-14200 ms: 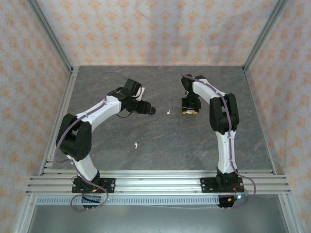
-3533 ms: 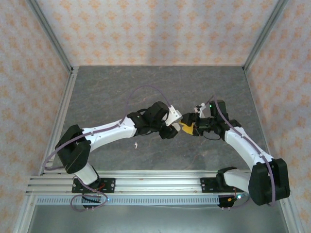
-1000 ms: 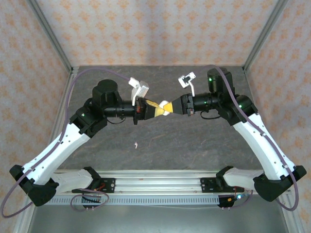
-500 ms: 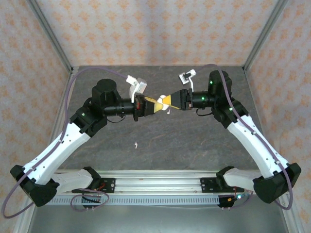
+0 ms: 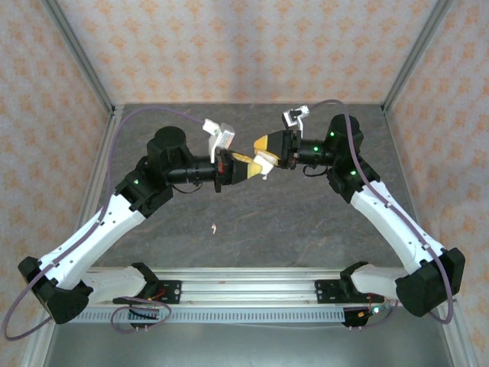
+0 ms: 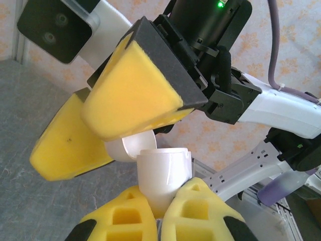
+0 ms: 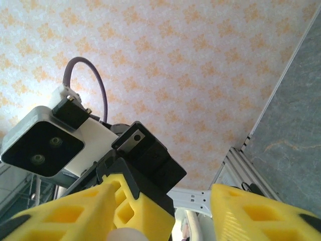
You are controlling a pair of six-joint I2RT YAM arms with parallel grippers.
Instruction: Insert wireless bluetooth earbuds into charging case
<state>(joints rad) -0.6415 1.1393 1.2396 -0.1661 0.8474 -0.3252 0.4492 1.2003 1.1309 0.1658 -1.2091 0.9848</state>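
Note:
My left gripper point(image 6: 160, 203) is shut on the body of the white charging case point(image 6: 163, 173), held up in the air above the table. The case's lid point(image 6: 131, 149) is swung open to the left. My right gripper point(image 5: 265, 151) faces it, open, and its yellow fingers point(image 6: 133, 95) stand wide apart above and beside the lid. In the right wrist view the right gripper point(image 7: 165, 216) is open around the left gripper's finger point(image 7: 143, 211). Two white earbuds lie on the table. The black earbuds are out of view.
The grey stone-patterned table point(image 5: 252, 229) is walled by patterned panels and an aluminium frame point(image 5: 409, 57). A rail point(image 5: 252, 287) carrying both arm bases runs along the near edge. Both arms reach inward and meet above the table's middle.
Over the last second the right gripper has shifted left and forward, and its jaws have spread apart at the case lid. The left gripper still holds the case, barely moved.

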